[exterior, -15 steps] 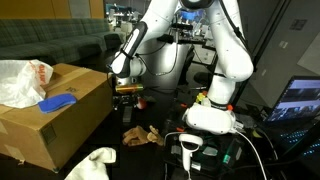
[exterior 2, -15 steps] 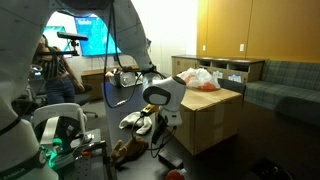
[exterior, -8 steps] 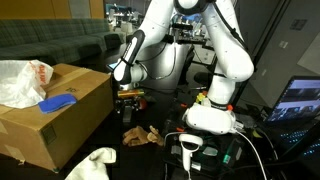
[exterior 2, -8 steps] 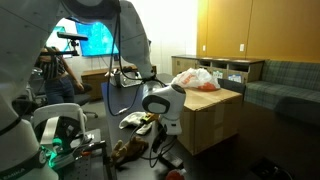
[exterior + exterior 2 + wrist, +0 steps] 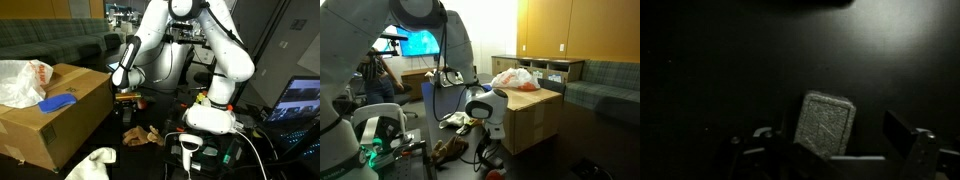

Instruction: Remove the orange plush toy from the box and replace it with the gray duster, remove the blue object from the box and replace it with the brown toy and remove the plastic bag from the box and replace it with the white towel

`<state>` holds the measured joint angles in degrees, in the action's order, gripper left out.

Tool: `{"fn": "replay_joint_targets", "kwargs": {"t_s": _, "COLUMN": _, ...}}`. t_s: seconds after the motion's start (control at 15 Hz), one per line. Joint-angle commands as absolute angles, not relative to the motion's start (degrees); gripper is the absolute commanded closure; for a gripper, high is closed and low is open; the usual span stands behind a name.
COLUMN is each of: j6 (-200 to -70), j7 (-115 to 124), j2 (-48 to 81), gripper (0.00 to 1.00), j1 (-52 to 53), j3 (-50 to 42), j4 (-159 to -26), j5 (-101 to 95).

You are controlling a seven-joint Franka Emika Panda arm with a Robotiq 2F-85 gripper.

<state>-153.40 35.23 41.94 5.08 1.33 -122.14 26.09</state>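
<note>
Beside the box (image 5: 60,125), we are keeping the pincer (image 5: 125,98) open and empty, low over the tabletop (image 5: 105,130), while the brown toy (image 5: 140,133) is lying to one side of it, slightly toward the arm's base (image 5: 210,118), sprawling without a clear long axis.

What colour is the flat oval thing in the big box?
Bright blue. The blue object shows best in an exterior view.

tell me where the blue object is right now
In an exterior view the blue object lies at the top of the box, on the picture's left, just beside the plastic bag on its arm-facing side.
</note>
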Motion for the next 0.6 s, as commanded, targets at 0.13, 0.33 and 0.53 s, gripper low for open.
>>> {"fn": "replay_joint_targets", "kwargs": {"t_s": 0.13, "j6": -154.65, "j7": 38.43, "j2": 46.40, "gripper": 0.00, "j1": 7.02, "j3": -0.02, "j4": -118.65, "j5": 25.73}}
{"fn": "replay_joint_targets", "kwargs": {"t_s": 0.33, "j6": -155.06, "j7": 39.91, "j2": 47.47, "gripper": 0.00, "j1": 7.26, "j3": -0.90, "j4": -118.33, "j5": 25.67}}
{"fn": "replay_joint_targets", "kwargs": {"t_s": 0.53, "j6": -156.30, "j7": 41.35, "j2": 47.44, "gripper": 0.00, "j1": 7.10, "j3": -2.04, "j4": -118.89, "j5": 25.79}}
